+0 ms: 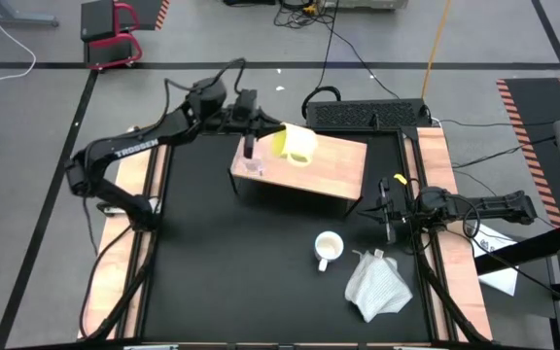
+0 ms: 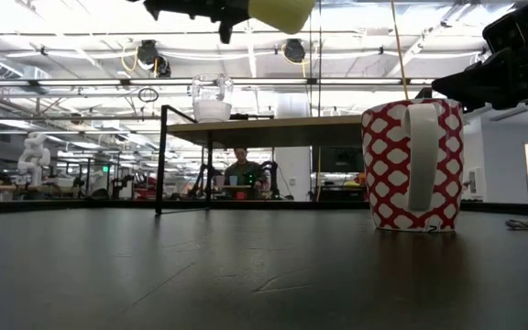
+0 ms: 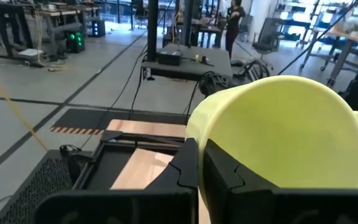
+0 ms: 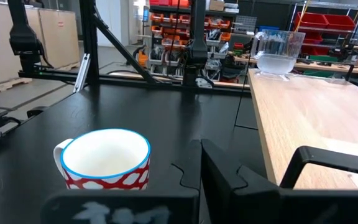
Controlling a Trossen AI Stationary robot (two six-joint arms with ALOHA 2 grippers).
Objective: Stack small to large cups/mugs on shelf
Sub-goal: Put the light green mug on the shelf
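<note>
Glass cup (image 1: 253,165) on shelf (image 1: 333,165)

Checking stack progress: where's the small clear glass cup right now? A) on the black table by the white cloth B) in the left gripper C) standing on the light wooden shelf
C: the small clear glass cup stands on the light wooden shelf; the left gripper holds the yellow mug instead.

There were three cups: one yellow mug (image 1: 297,144) (clamped in the left end effector (image 1: 272,139)), one clear glass cup (image 1: 252,164) just below it, one patterned mug (image 1: 328,249), plus one shelf (image 1: 333,163) and one cloth (image 1: 378,285).
</note>
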